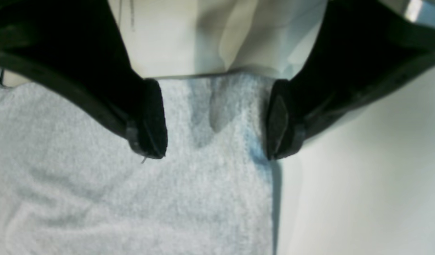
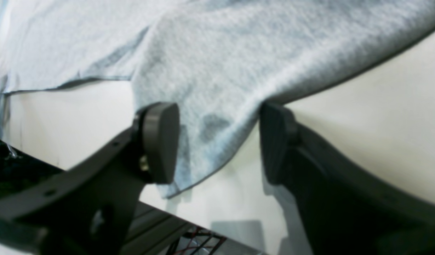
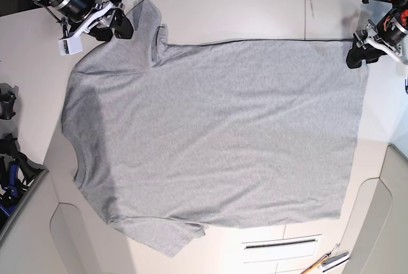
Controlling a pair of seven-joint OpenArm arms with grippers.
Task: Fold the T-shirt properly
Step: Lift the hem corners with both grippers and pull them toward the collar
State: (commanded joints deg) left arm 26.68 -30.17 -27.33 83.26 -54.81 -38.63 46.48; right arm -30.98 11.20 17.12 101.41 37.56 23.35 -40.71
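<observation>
I have both pincers released, left pincer (image 1: 216, 118) astride the T-shirt (image 3: 217, 134) hem corner upper right, right pincer (image 2: 217, 141) astride the upper-left sleeve; next, clench and lift.

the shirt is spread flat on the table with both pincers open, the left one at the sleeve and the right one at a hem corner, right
Nearly, but the sides are swapped. In the base view the T-shirt lies flat on the table, and the left pincer is at the hem corner, while the right pincer is at the sleeve. Both wrist views show the jaws open around the cloth edge.
</observation>
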